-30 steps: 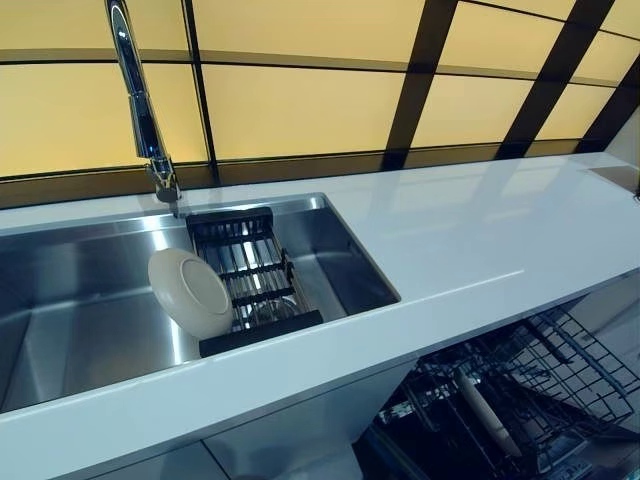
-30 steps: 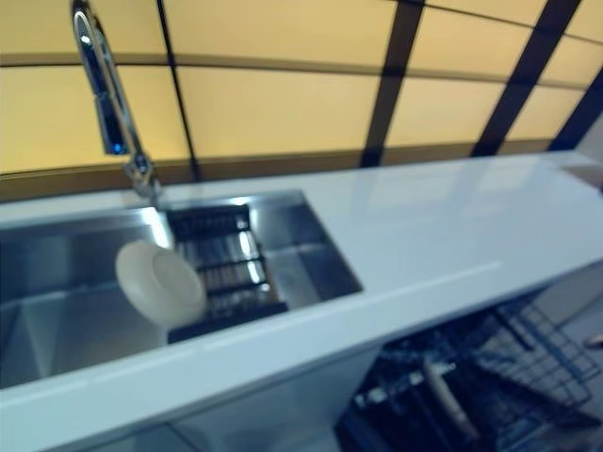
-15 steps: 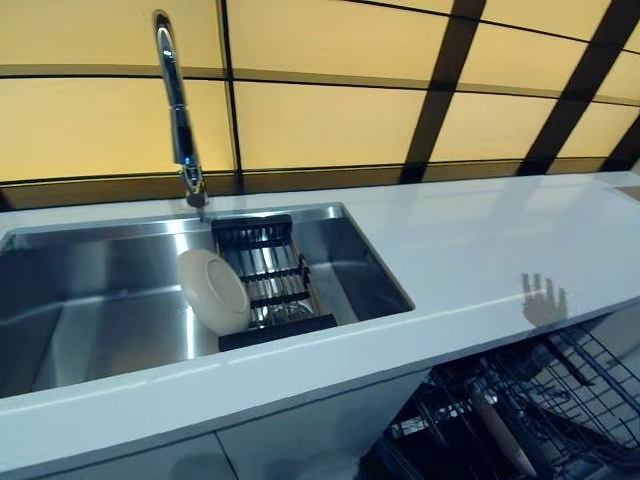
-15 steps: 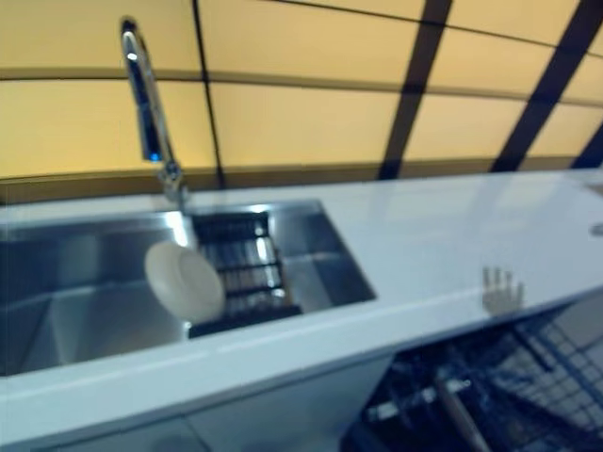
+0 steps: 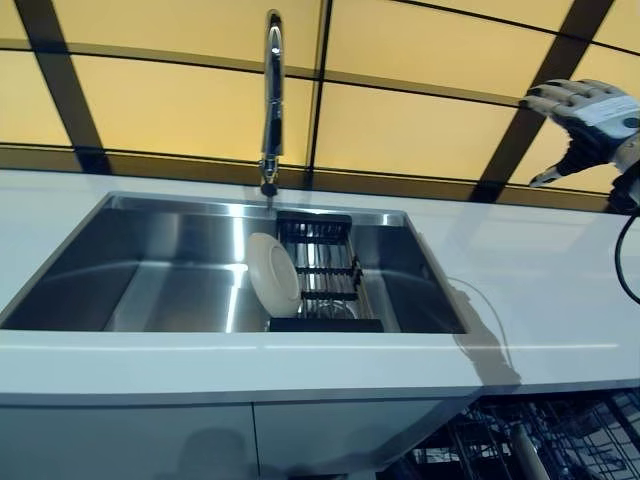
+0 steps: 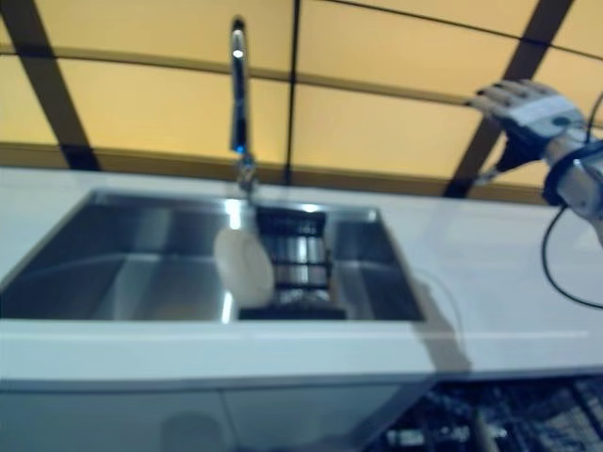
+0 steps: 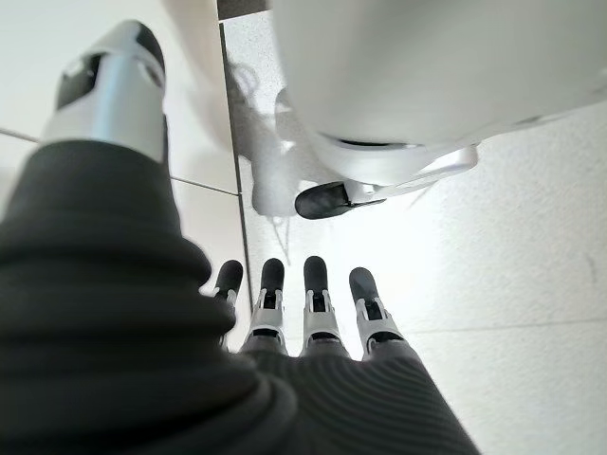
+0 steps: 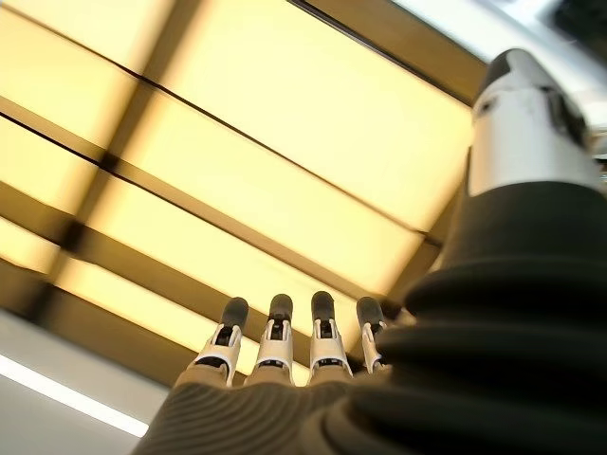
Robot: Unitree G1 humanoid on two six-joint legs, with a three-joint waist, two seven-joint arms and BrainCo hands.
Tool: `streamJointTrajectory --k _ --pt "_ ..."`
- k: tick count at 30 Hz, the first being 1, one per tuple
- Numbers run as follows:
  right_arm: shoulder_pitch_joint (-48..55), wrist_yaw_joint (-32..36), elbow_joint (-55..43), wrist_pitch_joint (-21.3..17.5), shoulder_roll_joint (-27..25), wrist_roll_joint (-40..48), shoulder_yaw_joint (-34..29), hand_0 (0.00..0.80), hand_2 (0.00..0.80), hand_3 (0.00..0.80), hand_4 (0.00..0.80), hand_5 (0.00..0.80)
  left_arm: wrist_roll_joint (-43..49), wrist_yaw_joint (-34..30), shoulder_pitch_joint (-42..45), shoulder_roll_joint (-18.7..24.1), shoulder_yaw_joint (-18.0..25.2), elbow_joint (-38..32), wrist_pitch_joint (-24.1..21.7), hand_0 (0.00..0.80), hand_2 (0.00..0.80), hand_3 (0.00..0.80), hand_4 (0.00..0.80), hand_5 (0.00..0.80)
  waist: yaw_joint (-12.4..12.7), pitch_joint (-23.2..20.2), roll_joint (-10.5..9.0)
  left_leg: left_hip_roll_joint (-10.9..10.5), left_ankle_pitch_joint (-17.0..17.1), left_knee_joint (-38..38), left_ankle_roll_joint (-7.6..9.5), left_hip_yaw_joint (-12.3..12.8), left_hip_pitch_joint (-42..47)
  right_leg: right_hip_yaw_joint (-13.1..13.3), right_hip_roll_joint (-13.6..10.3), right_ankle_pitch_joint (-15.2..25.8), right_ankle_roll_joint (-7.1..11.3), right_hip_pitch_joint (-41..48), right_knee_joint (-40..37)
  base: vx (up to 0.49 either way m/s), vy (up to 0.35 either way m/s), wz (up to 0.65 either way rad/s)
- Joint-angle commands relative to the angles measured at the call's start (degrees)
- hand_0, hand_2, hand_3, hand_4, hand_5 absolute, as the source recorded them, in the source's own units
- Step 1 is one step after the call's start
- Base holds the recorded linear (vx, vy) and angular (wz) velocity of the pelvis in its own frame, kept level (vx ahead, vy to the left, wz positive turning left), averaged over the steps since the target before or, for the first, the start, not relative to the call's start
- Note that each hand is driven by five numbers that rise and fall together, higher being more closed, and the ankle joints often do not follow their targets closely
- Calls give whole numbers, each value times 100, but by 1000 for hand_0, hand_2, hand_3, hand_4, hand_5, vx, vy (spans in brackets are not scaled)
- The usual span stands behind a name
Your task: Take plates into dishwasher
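A white plate (image 5: 274, 273) was propped on edge against a black rack (image 5: 322, 270) in the sink (image 5: 150, 260). The right hand (image 5: 585, 112), raised well to its right, was held open and empty. The left hand (image 7: 303, 313) was pointed floorward, fingers straight, nothing held.

Silver fingers (image 8: 276, 343) (dark-tipped) — ribbed black cover.

plates: you see two, a white plate (image 5: 275, 273) that stands on its edge in the sink and one in the dishwasher rack.
sinks: one steel sink (image 5: 150, 265).
drying racks: one black rack (image 5: 322, 283), inside the sink, just beside the plate.
faucets: one chrome faucet (image 5: 271, 100).
dishwasher racks: one wire rack (image 5: 545, 450), below the counter.
counters: one white counter (image 5: 560, 290).
robot hands in the head views: one, the right hand (image 5: 585, 115).
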Motion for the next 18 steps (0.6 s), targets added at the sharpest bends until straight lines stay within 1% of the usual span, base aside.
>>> streamJointTrajectory --k 1,2,6,9,10,11,13,14,18 --pt "-737 -246 47 -217 68 -412 408 0 0 0 0 0 -126 59 -71 163 19 150 3 0 0 0 0 0 236 -225 -287 40 -516 -9 -46 -111 299 -40 -147 556 550 -333 -11 22 -10 7" --pt "-809 -259 -19 -330 132 -639 478 0 0 0 0 0 -116 54 -82 156 29 160 1 0 0 0 0 0 263 -220 -303 41 -512 -9 -48 -124 294 -71 -154 556 552 -328 -11 0 0 0" --pt "-1074 -128 -383 -456 313 -1293 747 0 0 0 0 0 -86 56 -78 133 28 167 -25 0 0 0 0 0 344 -205 -350 44 -497 -9 -61 -170 277 -167 -175 556 558 -309 -11 11 -1 11" --pt "-1329 71 -708 -720 455 -2100 980 0 0 0 0 0 -109 62 -76 112 23 160 -25 0 0 0 0 0 403 -197 -371 33 -484 -9 -74 -211 261 -228 -195 556 567 -296 -11 10 14 6" --pt "-1392 138 -809 -774 511 -2243 1033 0 0 0 0 0 -120 64 -77 113 26 185 -45 0 0 0 0 0 419 -198 -379 33 -478 -9 -79 -218 256 -249 -200 557 568 -294 -11 6 28 4" --pt "-1500 221 -940 -831 569 -2348 1119 0 0 0 0 0 -159 87 -74 108 24 202 -65 0 0 0 0 0 440 -201 -386 35 -470 -9 -88 -226 249 -270 -205 555 571 -293 -11 5 33 6" --pt "-1732 471 -1227 -777 670 -2209 1235 0 0 0 0 0 -193 104 -71 105 51 228 -71 0 0 0 0 0 470 -210 -406 31 -459 -9 -94 -230 248 -298 -210 560 569 -287 -11 13 35 7" --pt "-1859 545 -1390 -837 716 -2281 1284 0 0 0 0 0 -205 117 -75 86 82 233 -47 0 0 0 0 0 481 -214 -409 26 -457 -9 -96 -237 250 -318 -214 559 569 -278 -11 29 34 9" --pt "-2025 734 -1643 -936 823 -2245 1313 0 0 0 0 0 -201 151 -8 62 154 256 -94 0 0 0 0 0 542 -236 -454 20 -457 -9 -97 -256 245 -376 -224 544 574 -254 -11 26 15 10"
